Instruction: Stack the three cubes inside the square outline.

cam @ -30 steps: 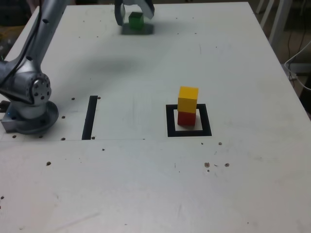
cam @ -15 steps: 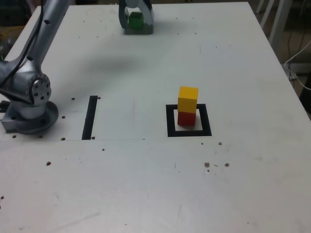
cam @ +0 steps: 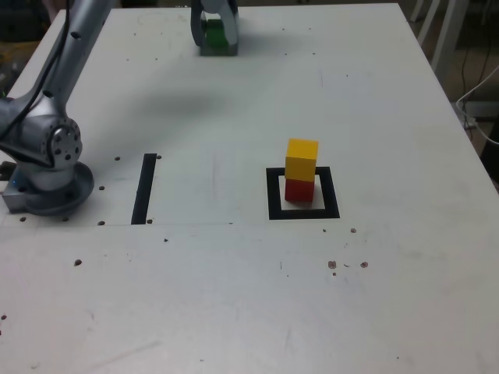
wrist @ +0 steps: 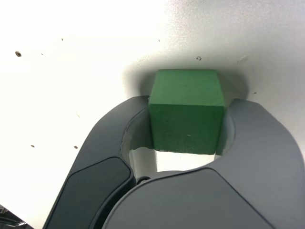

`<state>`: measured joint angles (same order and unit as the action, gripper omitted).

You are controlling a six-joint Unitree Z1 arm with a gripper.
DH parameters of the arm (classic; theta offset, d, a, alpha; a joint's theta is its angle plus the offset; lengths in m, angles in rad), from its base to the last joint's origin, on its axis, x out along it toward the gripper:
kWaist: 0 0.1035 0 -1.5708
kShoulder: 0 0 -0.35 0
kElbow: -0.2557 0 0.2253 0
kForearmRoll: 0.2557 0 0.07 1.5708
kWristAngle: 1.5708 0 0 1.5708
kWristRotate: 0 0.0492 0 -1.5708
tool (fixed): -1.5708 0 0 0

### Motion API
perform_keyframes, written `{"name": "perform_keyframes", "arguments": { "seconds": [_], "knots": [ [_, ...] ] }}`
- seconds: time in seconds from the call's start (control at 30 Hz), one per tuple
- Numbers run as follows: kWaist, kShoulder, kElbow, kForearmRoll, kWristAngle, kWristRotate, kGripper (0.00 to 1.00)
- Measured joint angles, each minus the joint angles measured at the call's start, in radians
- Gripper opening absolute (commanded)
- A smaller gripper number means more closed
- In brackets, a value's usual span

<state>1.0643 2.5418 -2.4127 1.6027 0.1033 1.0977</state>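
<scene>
The green cube (cam: 214,32) (wrist: 187,107) rests on the white table at the far side, left of centre in the exterior view. My gripper (cam: 214,36) (wrist: 187,102) is down around it, and the wrist view shows both grey fingers (wrist: 109,143) pressed against the cube's opposite sides. The square outline (cam: 274,195) lies right of centre in the exterior view. Inside it the yellow cube (cam: 302,159) sits on top of the red cube (cam: 299,190), well apart from the gripper.
A straight black strip (cam: 144,188) lies on the table left of the outline in the exterior view. The arm's round base (cam: 48,167) stands at the left edge. White furniture legs (cam: 444,31) rise beyond the table's far right corner.
The jaws have come together from wide apart to pressing on the green cube's sides. The gripper has sunk slightly around the cube. The stack has not moved.
</scene>
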Motion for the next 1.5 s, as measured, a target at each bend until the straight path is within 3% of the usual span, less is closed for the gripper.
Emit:
{"name": "perform_keyframes", "arguments": {
  "seconds": [0.37, 0.7, 1.23, 1.37, 1.5],
  "knots": [
    [-0.019, -0.016, 0.016, 0.0, 0.006, -0.021, 0.28],
    [-0.109, -0.17, 0.174, 0.001, 0.013, -0.127, 0.28],
    [-0.48, -0.548, 0.586, -0.027, -0.01, -0.441, 0.28],
    [-0.594, -0.639, 0.643, -0.028, -0.044, -0.526, 0.28],
    [-0.669, -0.657, 0.674, -0.03, -0.085, -0.591, 0.27]
  ]
}}
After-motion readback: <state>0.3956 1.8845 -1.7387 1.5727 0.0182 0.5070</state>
